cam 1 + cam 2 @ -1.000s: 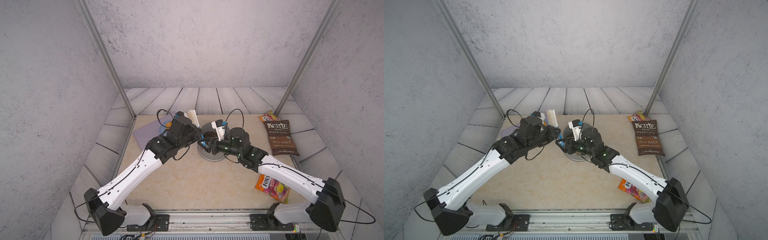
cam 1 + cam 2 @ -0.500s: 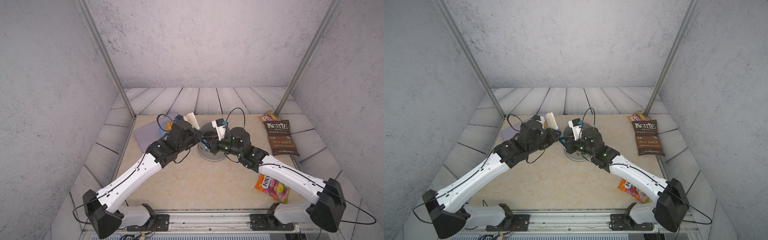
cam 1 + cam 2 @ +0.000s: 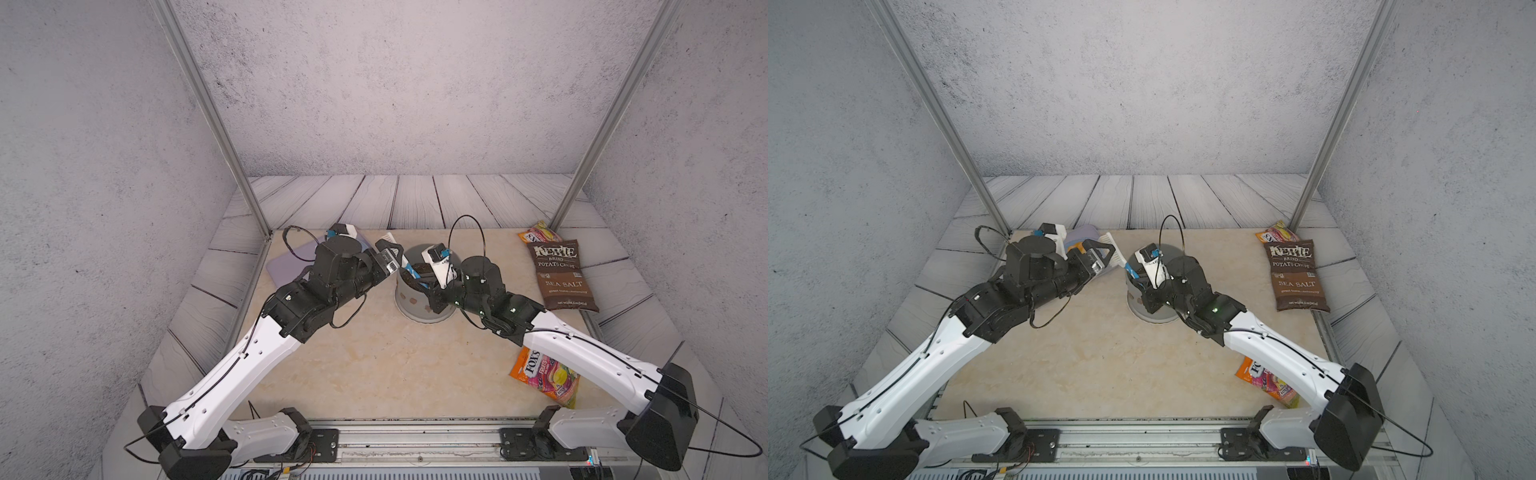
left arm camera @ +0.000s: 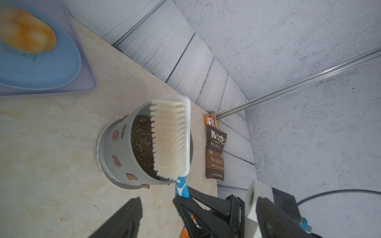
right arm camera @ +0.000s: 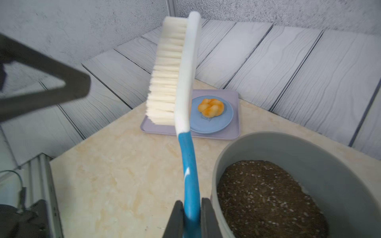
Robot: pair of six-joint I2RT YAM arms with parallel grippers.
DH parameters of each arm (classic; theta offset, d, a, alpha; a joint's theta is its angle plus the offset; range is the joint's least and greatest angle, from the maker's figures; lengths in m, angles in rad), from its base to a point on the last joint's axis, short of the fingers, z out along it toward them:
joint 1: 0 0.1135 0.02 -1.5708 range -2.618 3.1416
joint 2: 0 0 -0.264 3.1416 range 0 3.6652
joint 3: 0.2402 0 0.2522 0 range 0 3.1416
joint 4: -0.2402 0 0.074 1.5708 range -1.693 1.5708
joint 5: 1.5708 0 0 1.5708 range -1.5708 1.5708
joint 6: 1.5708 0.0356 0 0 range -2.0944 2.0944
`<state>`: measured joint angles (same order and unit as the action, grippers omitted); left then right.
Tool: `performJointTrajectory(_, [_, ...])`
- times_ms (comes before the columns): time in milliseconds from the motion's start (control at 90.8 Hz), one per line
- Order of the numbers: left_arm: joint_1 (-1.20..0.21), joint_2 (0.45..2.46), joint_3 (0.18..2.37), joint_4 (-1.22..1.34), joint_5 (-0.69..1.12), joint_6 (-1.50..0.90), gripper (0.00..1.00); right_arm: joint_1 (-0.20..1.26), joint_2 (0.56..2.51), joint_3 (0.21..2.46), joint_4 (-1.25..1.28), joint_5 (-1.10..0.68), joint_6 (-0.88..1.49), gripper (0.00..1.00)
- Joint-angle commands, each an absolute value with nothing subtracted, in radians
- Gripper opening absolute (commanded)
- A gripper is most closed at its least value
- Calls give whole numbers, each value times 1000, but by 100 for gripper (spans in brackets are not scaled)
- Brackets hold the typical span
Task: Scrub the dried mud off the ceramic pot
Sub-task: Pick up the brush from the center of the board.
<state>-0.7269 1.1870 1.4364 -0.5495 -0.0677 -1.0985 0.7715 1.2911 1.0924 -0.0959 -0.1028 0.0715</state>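
The ceramic pot (image 3: 415, 305) (image 3: 1142, 309) is a grey cylinder on a pale base at mid-table, with dark soil inside (image 5: 268, 197). Brown blotches of dried mud (image 4: 116, 161) (image 3: 413, 297) dot its outer wall. A brush with a blue handle (image 5: 188, 164) and a white bristle head (image 4: 171, 140) slants up over the pot's left rim, clear of the wall. My right gripper (image 5: 190, 203) is shut on the blue handle. My left gripper (image 3: 392, 259) stands open beside the brush head, and its finger (image 5: 61, 86) is apart from the bristles.
A lilac tray (image 5: 156, 128) at the back left carries a blue plate (image 5: 214, 121) with an orange bun (image 5: 210, 107). A brown chip bag (image 3: 561, 278) and a snack packet (image 3: 538, 235) lie at the back right. An orange candy bag (image 3: 544, 374) lies under my right arm.
The brush has passed between hands: my right gripper closed on the blue handle and my left gripper opened and let go of it, drawing slightly back to the left.
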Motion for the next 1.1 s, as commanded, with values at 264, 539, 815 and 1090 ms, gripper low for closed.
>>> performJointTrajectory(264, [-693,1292,1607,-779,-96,-1129,96,793,1218,1116,-105,99,-457,0])
performJointTrajectory(539, [-690,1359,1641,-735,-25,-1216,84,857,1200,1092,-79,228,-750,0])
performJointTrajectory(815, [-690,1373,1603,-781,-4,-1357,69,915,1203,1082,-6,338,-845,0])
performJointTrajectory(1090, [-677,1375,1584,-749,41,-1418,56,949,1222,1079,40,401,-899,0])
